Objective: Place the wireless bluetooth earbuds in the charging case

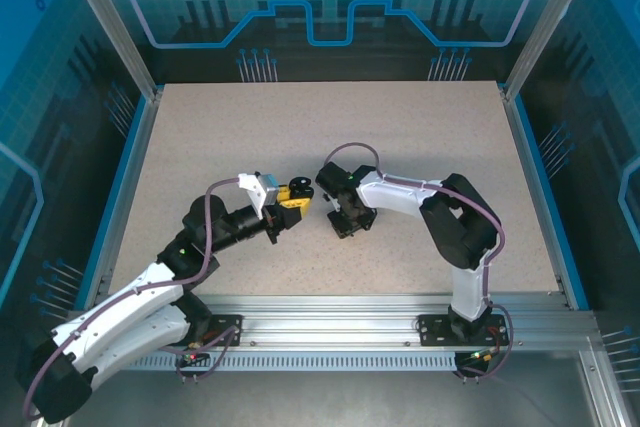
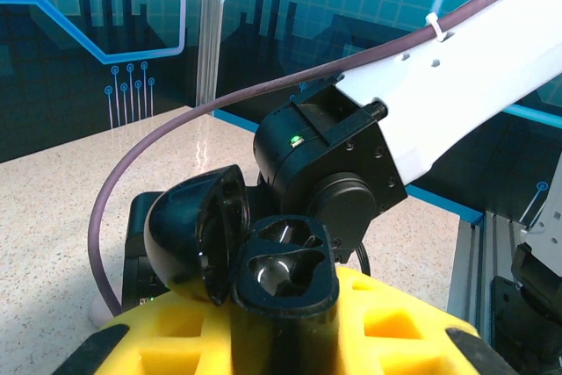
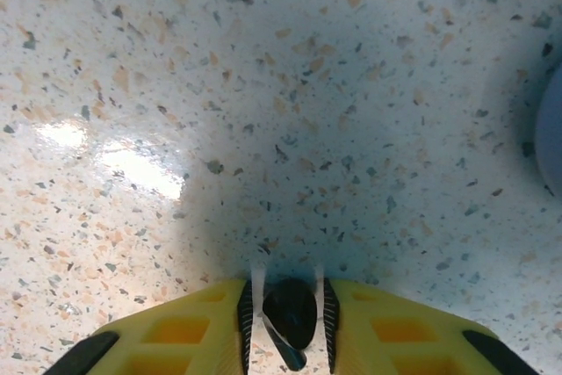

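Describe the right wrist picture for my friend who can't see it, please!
A yellow two-fingered claw at the bottom of the picture is closing around a tiny glossy black stemmed earbud over a shiny white speckled stone-look table. A blurry pale blue shape pokes in at the right edge, too cut off to identify.

Glossy black plastic case [image 2: 246, 256] and earbud [image 3: 290, 309]; polished speckled table [image 3: 263, 85].
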Motion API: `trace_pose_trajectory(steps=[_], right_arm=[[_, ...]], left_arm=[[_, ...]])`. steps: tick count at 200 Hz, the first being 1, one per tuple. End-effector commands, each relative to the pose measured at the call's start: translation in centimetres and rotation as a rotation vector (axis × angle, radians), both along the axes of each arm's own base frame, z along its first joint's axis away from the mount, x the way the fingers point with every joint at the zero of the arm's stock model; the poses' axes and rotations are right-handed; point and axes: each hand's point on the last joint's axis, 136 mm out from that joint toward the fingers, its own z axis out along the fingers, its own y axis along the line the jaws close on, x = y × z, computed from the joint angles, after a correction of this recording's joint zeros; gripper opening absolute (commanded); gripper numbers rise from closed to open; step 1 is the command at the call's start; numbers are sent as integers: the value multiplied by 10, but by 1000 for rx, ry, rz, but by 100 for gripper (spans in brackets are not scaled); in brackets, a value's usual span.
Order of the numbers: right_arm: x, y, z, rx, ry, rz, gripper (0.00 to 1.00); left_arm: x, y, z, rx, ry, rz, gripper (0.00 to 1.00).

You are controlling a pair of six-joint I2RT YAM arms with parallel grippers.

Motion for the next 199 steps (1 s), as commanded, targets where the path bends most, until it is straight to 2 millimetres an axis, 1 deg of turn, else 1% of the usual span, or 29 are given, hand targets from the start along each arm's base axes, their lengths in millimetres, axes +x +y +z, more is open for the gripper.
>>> trace_pose_trajectory(steps=[1,22,51,77,100,116,128,152,171,173,175,177,185,199], right_arm=[[-6,1,-13,-28,25,12,26],[-6,0,-9,-25,13,12,23],[-3,-3,3,11,-15,-4,21],[-1,-6,24,96,-49,-30,21],[1,-4,51,233,-102,-37,21],[2,-4,78,356,-149,-43,21],[3,-4,104,456,-203,-46,21],[3,-6,160,642,-329,-38,21],[-1,-7,206,773,-432,-9,21],[-3,-7,214,795,-449,-2,21],[-3,-7,216,801,-453,-1,21],[-4,-7,223,820,-466,3,21],[-7,-7,240,869,-499,12,21],[-12,-9,267,936,-559,26,21]], left_arm=[[-2,2,-1,14,-26,11,3],[-2,3,-1,16,-27,12,3],[-2,4,-3,19,-25,17,3],[-2,4,-5,20,-20,15,3],[-1,2,-8,18,-15,13,3],[0,0,-9,9,-14,4,3],[1,-3,-8,-3,-16,-5,2],[6,-9,-8,-25,-16,-18,2],[12,-16,-8,-38,-16,-23,2],[12,-16,-7,-41,-18,-23,1],[13,-17,-7,-45,-20,-24,1],[13,-18,-7,-46,-19,-24,1],[16,-22,-6,-57,-25,-28,1],[20,-29,-4,-74,-41,-33,1]])
